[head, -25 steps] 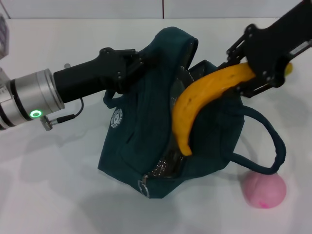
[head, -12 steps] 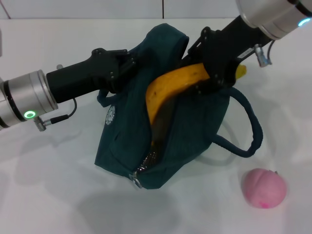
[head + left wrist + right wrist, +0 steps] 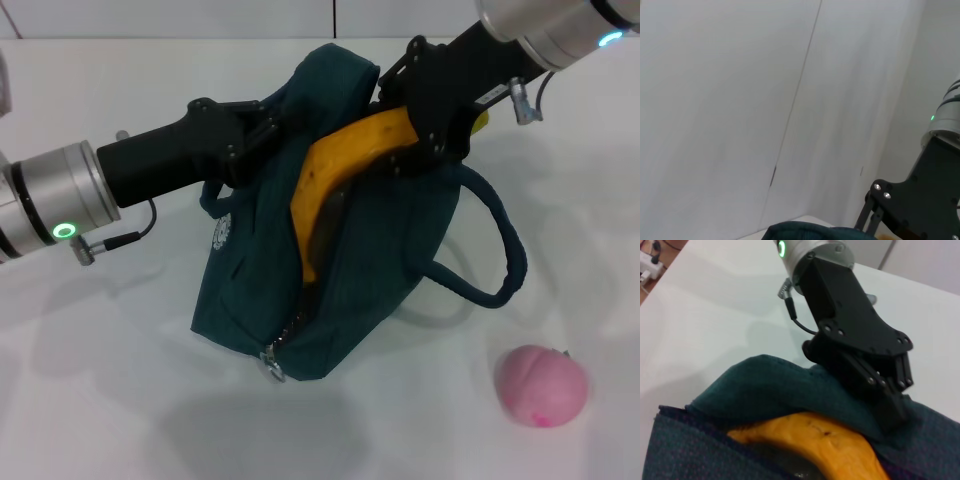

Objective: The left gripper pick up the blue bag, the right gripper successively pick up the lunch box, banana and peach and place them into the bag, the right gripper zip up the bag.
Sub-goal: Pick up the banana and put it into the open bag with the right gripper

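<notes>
Table [image 3: 120,400]: white surface under everything.
Blue bag [image 3: 380,260]: dark teal fabric bag standing at the centre of the head view, mouth open toward 12 o'clock, zipper pull [image 3: 270,362] hanging at its 7 o'clock corner, one handle loop [image 3: 505,262] drooping out at 3 o'clock.
Left gripper [image 3: 262,130]: reaches in from 9 o'clock and is clenched on the bag's upper rim, holding that edge up; the right wrist view shows its black fingers [image 3: 890,390] pinching the teal fabric.
Right gripper [image 3: 430,115]: comes in from 1 o'clock above the bag's mouth, grasping the banana near its stem end.
Banana [image 3: 330,185]: yellow, slanted from 1 o'clock down to 7 o'clock, its lower end already inside the bag's opening.
Peach [image 3: 541,385]: pink, lying on the table at 4 o'clock from the bag, well apart from it.
Lunch box: not visible in any view.
</notes>
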Controlling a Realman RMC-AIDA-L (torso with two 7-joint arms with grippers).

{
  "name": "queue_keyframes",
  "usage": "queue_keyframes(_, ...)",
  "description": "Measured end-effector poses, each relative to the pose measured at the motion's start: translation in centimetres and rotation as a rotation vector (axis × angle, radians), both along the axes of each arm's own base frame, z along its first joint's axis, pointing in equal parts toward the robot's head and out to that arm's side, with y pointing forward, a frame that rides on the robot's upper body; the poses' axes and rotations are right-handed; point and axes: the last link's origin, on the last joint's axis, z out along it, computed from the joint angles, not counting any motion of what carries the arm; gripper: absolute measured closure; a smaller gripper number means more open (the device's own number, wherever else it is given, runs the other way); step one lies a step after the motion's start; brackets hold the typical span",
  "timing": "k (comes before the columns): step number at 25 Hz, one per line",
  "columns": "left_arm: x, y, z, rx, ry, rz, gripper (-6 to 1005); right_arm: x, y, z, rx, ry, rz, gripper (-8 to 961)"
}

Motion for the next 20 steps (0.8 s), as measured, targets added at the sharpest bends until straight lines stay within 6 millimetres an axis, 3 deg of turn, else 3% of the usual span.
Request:
queue_keyframes(9, -0.2, 0.2, 0.3, 0.032, 0.012, -0.004, 965, 0.9, 0.0, 1.4, 0.058, 0.063, -0.006, 467)
queue_keyframes(17, -0.2, 0.3, 0.2, 0.041, 0.007, 0.003, 966, 0.8, -0.2, 1.2, 0.068, 0.076, 0.001, 457)
queue_keyframes(20, -0.2, 0.3, 0.2, 0.04, 0.008, 0.004, 966, 0.8, -0.1, 0.9, 0.086, 0.085, 0.005, 321)
